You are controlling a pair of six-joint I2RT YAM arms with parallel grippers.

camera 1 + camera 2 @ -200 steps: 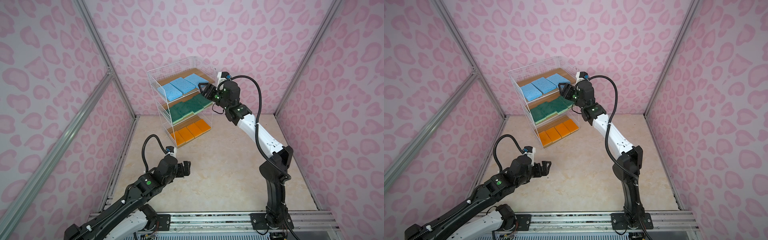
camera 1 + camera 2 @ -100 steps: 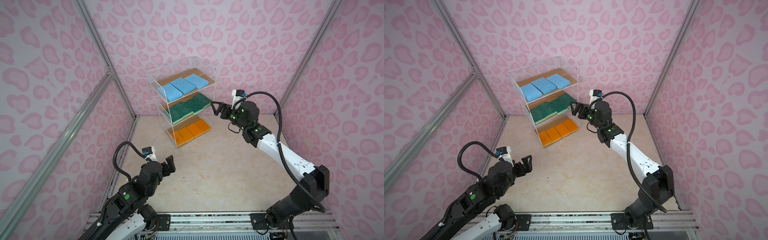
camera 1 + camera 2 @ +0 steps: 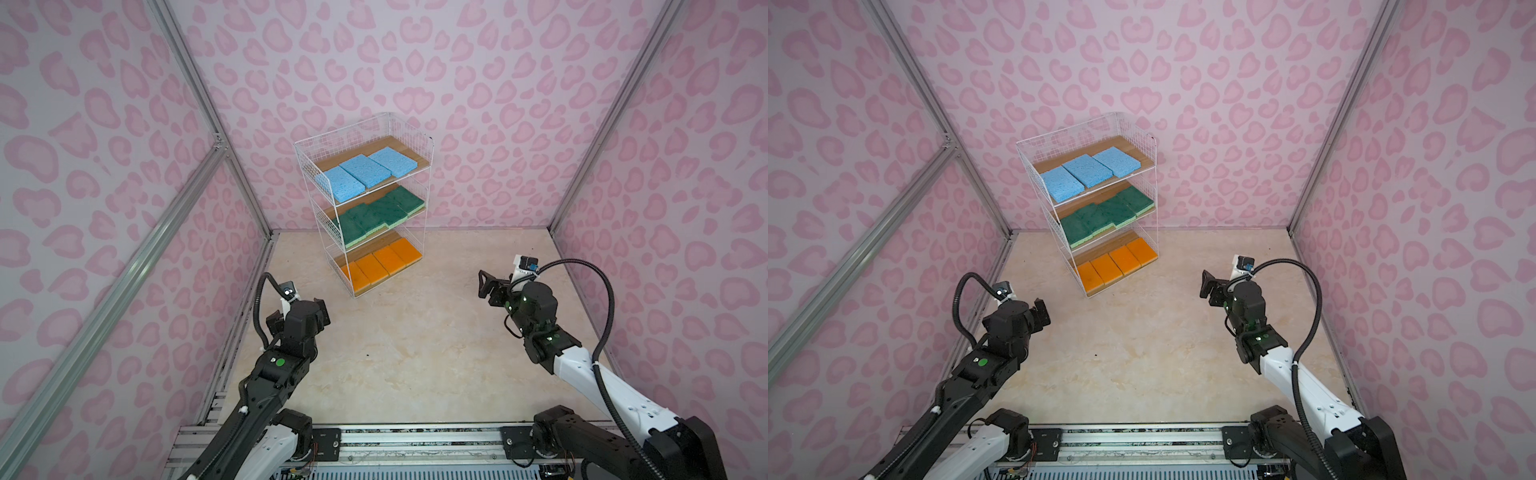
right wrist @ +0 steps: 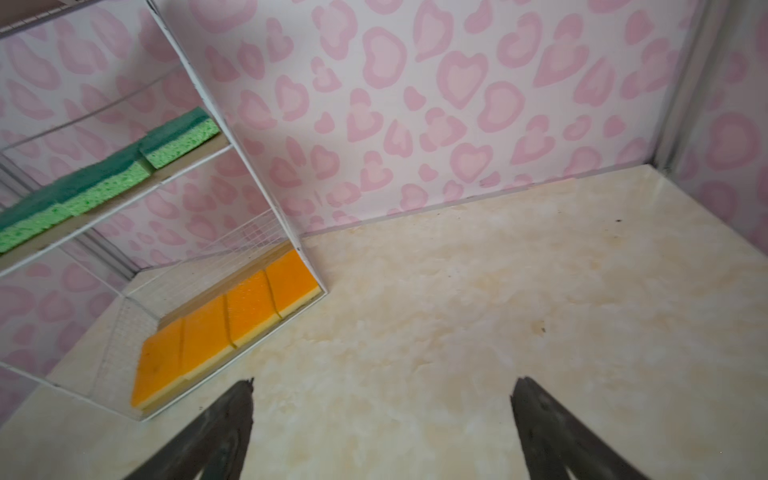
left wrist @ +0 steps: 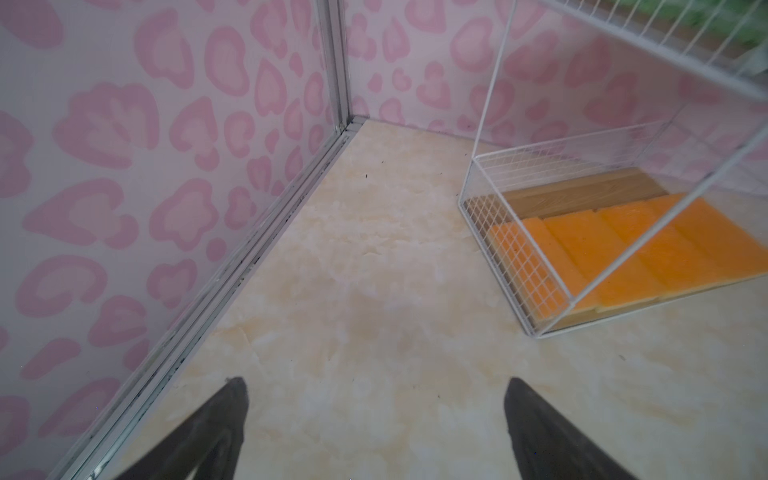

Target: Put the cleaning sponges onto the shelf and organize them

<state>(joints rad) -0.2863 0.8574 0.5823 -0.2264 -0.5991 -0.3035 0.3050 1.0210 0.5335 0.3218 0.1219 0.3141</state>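
Left gripper (image 5: 376,382) and right gripper (image 4: 386,380) gape empty. Sponges (image 3: 374,216) seem all on the shelf (image 3: 374,146). Any retreat should clear its wire.

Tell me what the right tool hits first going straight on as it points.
The right tool would probably meet bare tabletop first, before the back wall; the shelf sits aside. Depth unclear.

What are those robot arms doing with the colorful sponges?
Right now neither arm holds anything. The left gripper and right gripper are open and empty, away from the shelf. Sorted on it lie blue sponges on top, green sponges in the middle, orange sponges at the bottom.
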